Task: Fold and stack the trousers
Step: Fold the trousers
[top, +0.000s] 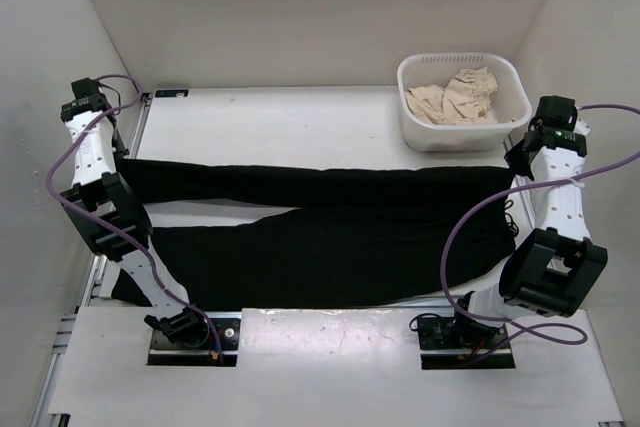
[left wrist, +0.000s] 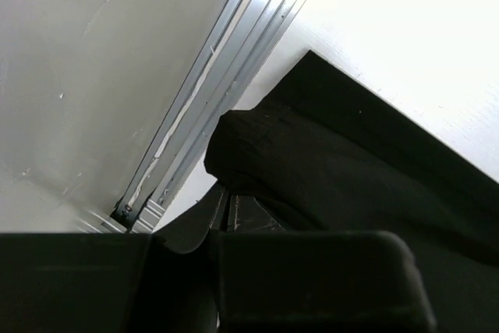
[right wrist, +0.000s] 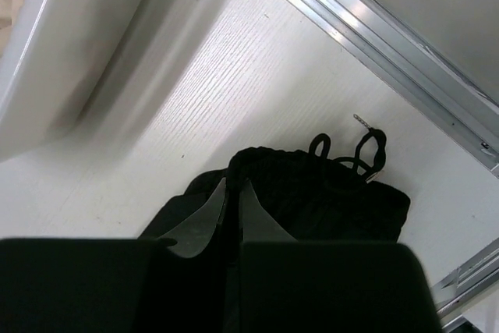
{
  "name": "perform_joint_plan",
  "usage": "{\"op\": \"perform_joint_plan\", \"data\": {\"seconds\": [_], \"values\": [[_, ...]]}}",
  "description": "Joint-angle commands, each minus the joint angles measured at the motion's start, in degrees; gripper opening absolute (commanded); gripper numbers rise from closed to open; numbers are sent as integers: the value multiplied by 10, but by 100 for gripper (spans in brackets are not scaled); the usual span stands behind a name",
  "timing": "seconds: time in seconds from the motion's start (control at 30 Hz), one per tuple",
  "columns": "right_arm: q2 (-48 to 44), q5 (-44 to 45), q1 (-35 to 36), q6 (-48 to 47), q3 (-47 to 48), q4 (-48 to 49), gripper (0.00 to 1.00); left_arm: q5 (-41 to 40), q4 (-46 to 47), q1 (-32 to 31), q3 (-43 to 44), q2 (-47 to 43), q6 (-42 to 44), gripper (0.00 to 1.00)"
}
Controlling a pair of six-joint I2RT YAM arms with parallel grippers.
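The trousers [top: 320, 227] lie across the table [top: 280, 122], with their far edge held up between the two tools. In the top view the waist end is at 3 o'clock and the leg ends are at 9 o'clock. The two legs run side by side, with a narrow wedge of bare table between them toward 9 o'clock.

The left tool [left wrist: 226, 210] is at the 9 o'clock end, beside the side rail [left wrist: 210, 91]. Its fingers are pressed together on a raised fold of leg fabric. The contact point is in shadow, so this grip appears firm but is not fully visible.

The right tool [right wrist: 232, 193] is at the 3 o'clock end. Its fingers are closed to a thin slit, pinching the bunched waistband. The drawstring [right wrist: 351, 150] loops out of the waistband toward 2 o'clock in the right wrist view.

A white bin [top: 460, 102] stands on the table at 1 o'clock in the top view, just beyond the waist. It contains a crumpled beige cloth [top: 455, 95].
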Motion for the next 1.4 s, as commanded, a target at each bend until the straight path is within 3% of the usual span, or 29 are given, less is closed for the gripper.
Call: {"op": "perform_joint_plan", "data": {"seconds": [0.0, 0.1, 0.17, 0.43, 0.67, 0.8, 0.97, 1.03, 1.17, 1.37], "values": [[-22, -13, -22, -11, 18, 5, 0, -29, 7, 3, 19, -19, 0, 14], [-10, -36, -22, 0, 50, -20, 0, -43, 7, 3, 46, -12, 0, 14], [-25, -36, -22, 19, 41, -51, 0, -50, 7, 14, 32, -52, 0, 14], [-247, -29, -41, 89, -218, -187, 0, -80, 44, 148, -330, -278, 0, 14], [-303, -4, -41, 116, -361, -157, 0, -73, 126, 226, -507, -374, 0, 14], [-276, 36, -41, 83, -301, -149, 0, -56, 132, 232, -478, -355, 0, 14], [-233, 147, -41, 39, -114, -174, 0, -45, 132, 232, -384, -326, 0, 14], [-228, 175, -41, 33, -81, -187, 0, -50, 125, 232, -363, -321, 0, 14], [-243, 235, -41, 20, -110, -192, 0, -43, 114, 237, -374, -337, 0, 14], [-295, 256, -41, 38, -215, -194, 0, -43, 114, 249, -466, -380, 0, 14]]}}
